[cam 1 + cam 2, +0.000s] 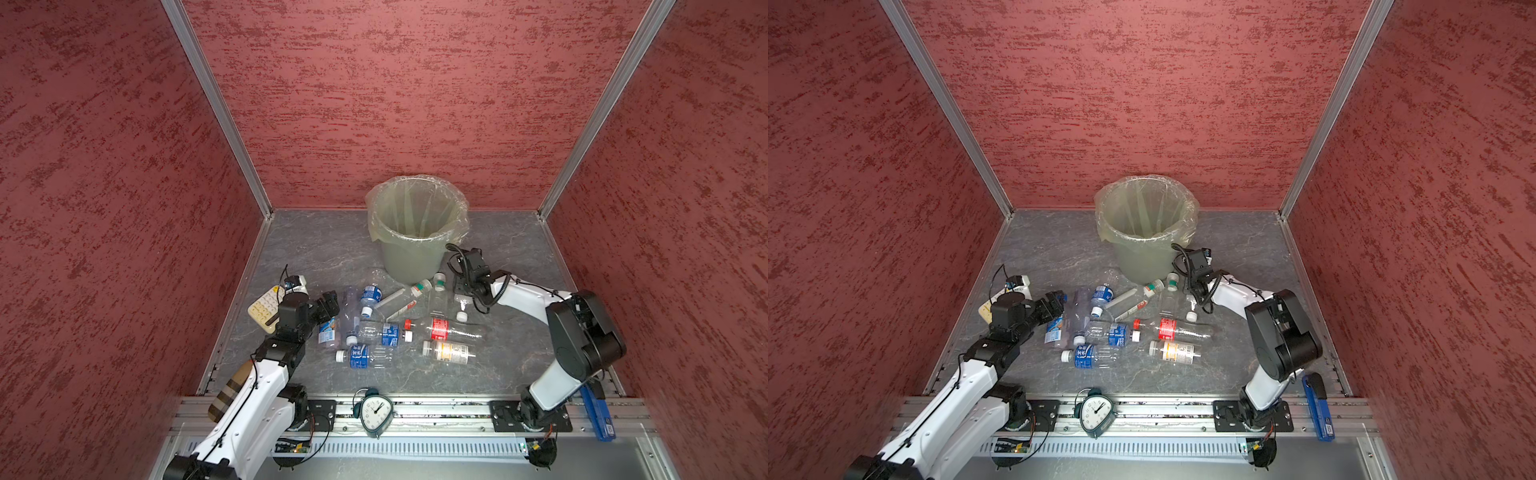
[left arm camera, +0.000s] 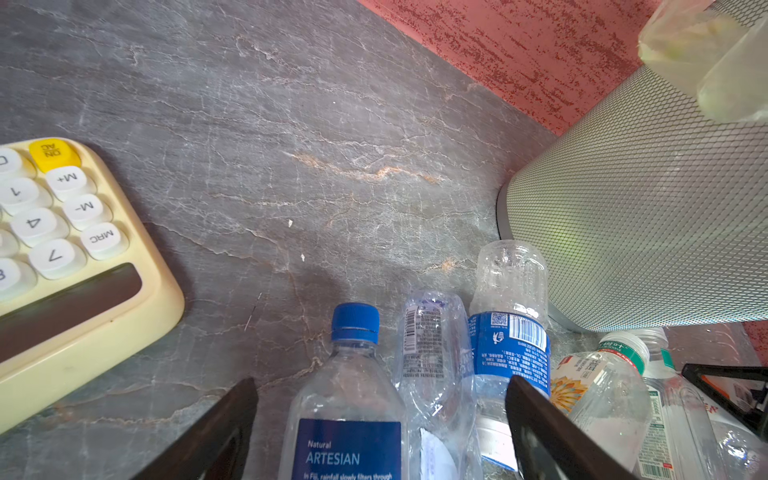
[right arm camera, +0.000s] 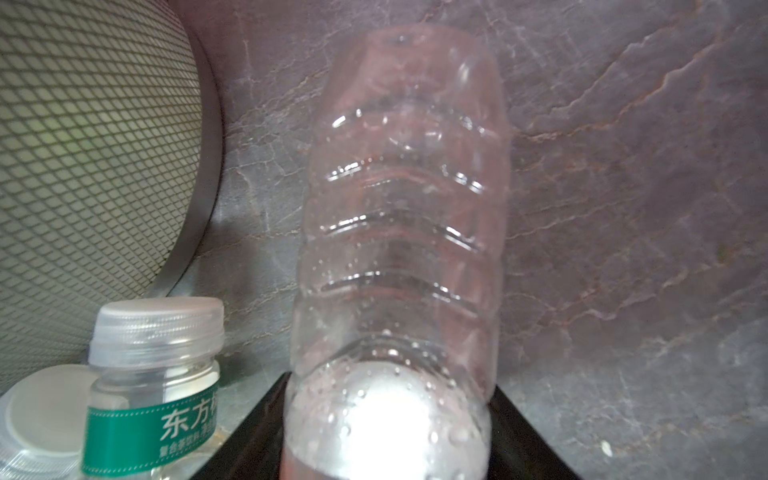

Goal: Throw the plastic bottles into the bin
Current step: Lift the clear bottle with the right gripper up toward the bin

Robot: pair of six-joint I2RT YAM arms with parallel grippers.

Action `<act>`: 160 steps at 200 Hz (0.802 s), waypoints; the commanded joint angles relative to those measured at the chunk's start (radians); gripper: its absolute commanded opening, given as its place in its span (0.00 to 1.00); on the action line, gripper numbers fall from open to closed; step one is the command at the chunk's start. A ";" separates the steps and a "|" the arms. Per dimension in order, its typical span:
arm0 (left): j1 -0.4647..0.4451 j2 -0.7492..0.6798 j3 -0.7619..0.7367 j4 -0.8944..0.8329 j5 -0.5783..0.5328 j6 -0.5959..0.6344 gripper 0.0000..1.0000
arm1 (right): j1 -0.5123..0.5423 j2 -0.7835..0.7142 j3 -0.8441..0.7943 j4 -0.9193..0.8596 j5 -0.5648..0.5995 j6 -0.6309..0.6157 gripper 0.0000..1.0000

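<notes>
Grey tabletop (image 1: 316,249): left gripper (image 2: 380,386) gapes wide, right gripper (image 3: 392,382) seemingly clamps clear bottle (image 3: 403,187).

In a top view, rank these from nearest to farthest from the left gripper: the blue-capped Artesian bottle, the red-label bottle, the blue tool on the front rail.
1. Blue-capped Artesian bottle, right beneath the left gripper.
2. Red-label bottle, mid-table, off to the right.
3. Blue tool, far right on the front rail.
</notes>
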 commanded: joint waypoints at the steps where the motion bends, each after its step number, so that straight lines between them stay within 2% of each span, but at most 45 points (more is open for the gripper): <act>1: 0.010 -0.004 -0.001 0.022 0.007 -0.005 0.94 | 0.008 0.022 0.021 -0.041 0.039 -0.009 0.66; 22: 0.010 0.000 -0.001 0.025 0.011 -0.005 0.94 | 0.008 0.023 0.012 -0.035 0.038 -0.007 0.66; 47: 0.010 0.002 -0.001 0.029 0.011 -0.005 0.94 | 0.008 -0.002 -0.005 -0.031 0.048 -0.003 0.57; 67: 0.010 0.006 0.000 0.032 0.012 -0.005 0.94 | 0.009 -0.048 -0.026 -0.028 0.064 -0.003 0.54; 160: 0.012 -0.006 -0.008 0.045 0.038 0.009 0.93 | 0.008 -0.357 -0.147 -0.029 0.175 -0.025 0.52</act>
